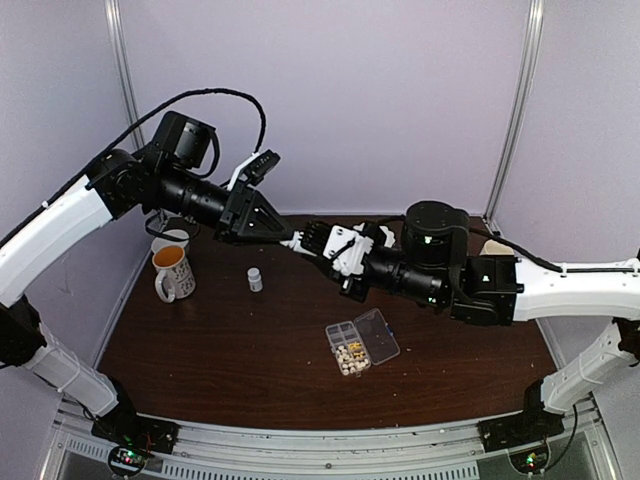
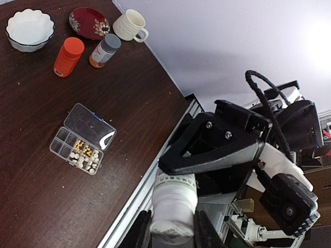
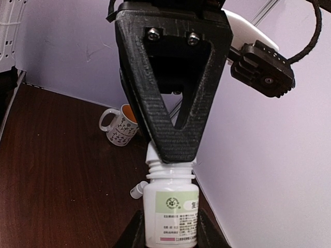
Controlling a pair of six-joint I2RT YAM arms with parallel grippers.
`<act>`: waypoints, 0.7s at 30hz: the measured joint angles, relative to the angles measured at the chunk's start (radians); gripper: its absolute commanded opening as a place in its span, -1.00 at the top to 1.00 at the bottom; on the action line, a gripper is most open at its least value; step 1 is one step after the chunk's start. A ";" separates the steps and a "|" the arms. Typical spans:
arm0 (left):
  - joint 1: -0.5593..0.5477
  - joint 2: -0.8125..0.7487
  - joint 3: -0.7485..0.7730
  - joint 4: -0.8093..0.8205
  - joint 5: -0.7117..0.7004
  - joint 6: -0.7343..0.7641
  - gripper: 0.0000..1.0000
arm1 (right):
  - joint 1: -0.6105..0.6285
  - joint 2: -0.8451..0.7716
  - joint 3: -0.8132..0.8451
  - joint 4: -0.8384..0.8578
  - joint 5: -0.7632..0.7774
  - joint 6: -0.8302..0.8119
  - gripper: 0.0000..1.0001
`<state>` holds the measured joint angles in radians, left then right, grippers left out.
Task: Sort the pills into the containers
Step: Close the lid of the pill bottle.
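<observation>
I see open desk (image 1: 200, 340) left and front. End effectors meet mid-air over the back: right end effector (image 3: 169, 230) clamps white bottle (image 3: 170, 212) body, left end effector (image 2: 173, 232) its top. Organizer box (image 2: 58, 151) front centre, lid (image 2: 93, 126) open, pills (image 2: 78, 146) in several cells (image 2: 89, 161); bottle contents hidden

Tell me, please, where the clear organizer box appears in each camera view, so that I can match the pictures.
Top external: the organizer box lies open on the table, right of centre, toward the near edge.
Left wrist: the organizer box lies left of centre, lid open.
Right wrist: not in view.
Shared landmark: the white bottle, raised above the table, shows in all three views.
</observation>
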<state>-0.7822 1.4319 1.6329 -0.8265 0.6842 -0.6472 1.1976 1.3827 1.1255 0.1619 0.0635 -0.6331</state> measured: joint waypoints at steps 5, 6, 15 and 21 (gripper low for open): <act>0.003 0.003 0.001 -0.006 -0.003 0.000 0.56 | 0.000 0.005 0.000 0.003 0.008 0.001 1.00; 0.003 0.005 0.003 -0.005 -0.003 0.000 0.57 | 0.000 0.006 -0.002 0.008 0.010 0.005 1.00; 0.009 0.008 0.002 0.011 0.012 0.035 0.58 | -0.062 0.001 -0.020 0.039 -0.149 0.137 1.00; 0.009 0.010 0.002 0.009 0.032 0.174 0.63 | -0.121 0.002 0.025 -0.044 -0.331 0.246 1.00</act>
<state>-0.7731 1.4414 1.6344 -0.8177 0.7158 -0.4736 1.0767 1.3849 1.1503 0.1181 -0.2672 -0.3870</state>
